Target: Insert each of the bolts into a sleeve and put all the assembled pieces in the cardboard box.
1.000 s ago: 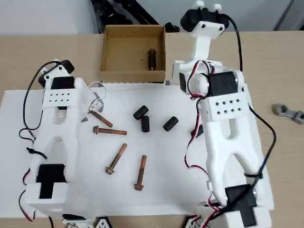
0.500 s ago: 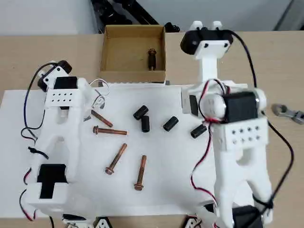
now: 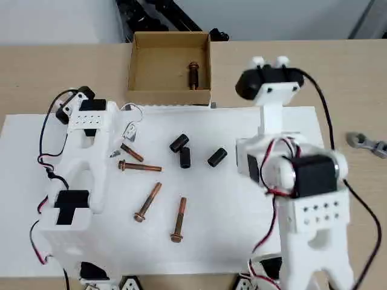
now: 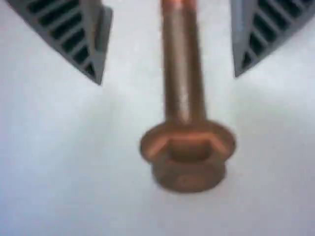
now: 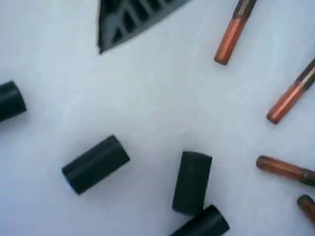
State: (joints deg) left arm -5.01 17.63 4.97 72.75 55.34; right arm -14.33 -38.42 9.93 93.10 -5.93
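Left claw (image 4: 168,74) hangs wide open astride a copper bolt (image 4: 184,152) that lies flat on the white surface (image 3: 211,241), with the jaws clear of it on both sides. The step in hand looks like picking up this bolt, so next the claw should close on the shank and lift. Three more bolts (image 3: 148,202) lie just beside and one could get nudged. Beyond them, loose black sleeves (image 3: 185,157) lie near the right claw (image 5: 129,23); I cannot tell whether that one is open. Farthest off, the cardboard box (image 3: 169,40) holds one assembled piece (image 3: 193,75).
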